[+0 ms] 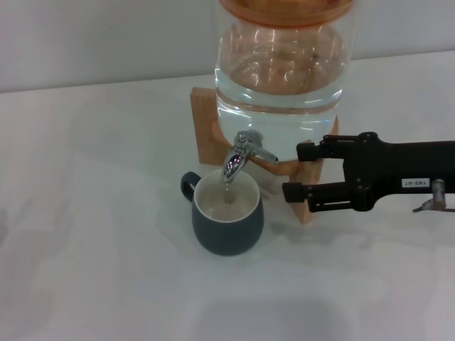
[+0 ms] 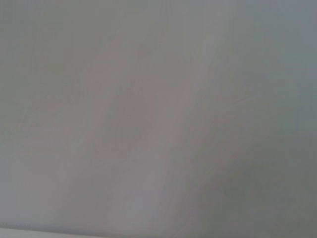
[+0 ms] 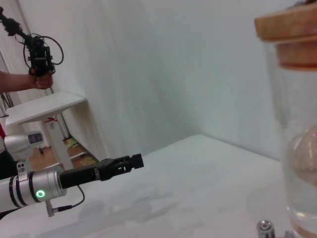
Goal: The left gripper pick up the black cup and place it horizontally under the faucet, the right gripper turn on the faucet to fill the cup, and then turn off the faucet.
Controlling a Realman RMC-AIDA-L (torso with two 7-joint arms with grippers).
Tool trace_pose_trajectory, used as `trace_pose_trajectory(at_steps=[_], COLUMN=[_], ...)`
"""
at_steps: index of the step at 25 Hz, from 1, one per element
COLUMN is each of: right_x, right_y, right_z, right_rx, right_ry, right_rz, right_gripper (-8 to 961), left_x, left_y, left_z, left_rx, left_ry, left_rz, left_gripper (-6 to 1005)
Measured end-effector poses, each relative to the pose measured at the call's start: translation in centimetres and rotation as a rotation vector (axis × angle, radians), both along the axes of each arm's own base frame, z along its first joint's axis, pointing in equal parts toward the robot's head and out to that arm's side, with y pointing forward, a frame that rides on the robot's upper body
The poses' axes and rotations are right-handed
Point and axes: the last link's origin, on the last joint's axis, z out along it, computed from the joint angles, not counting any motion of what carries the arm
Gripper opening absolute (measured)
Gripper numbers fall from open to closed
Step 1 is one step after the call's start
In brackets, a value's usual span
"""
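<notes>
Cup: upright on the table, directly beneath the faucet spout, handle pointing left of the dispenser, whose top is cropped.
Right claw: spread wide beside the faucet lever, not touching.
Left claw: hanging clear over the table, well apart; open, but how wide its spread is cannot be told.

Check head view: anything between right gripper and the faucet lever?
Nothing; bare gap in the head view. The right gripper sits open just off the faucet, wooden stand behind, black cup below the spout.
</notes>
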Motion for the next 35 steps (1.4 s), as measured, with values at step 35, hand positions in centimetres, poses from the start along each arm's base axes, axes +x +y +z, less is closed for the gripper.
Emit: trace_pose_trajectory(at_steps=[35], right_x=[-2.6], right_y=[0.3], right_z=[-2.6], right_rx=[-0.047], right_ry=[-0.04], right_rz=[0.04], right_gripper=[815], left_x=[0.0], left_y=[0.4], left_z=[-0.1], left_rx=[-0.007], left_ry=[0.011], left_rz=[0.01], left_gripper=[577])
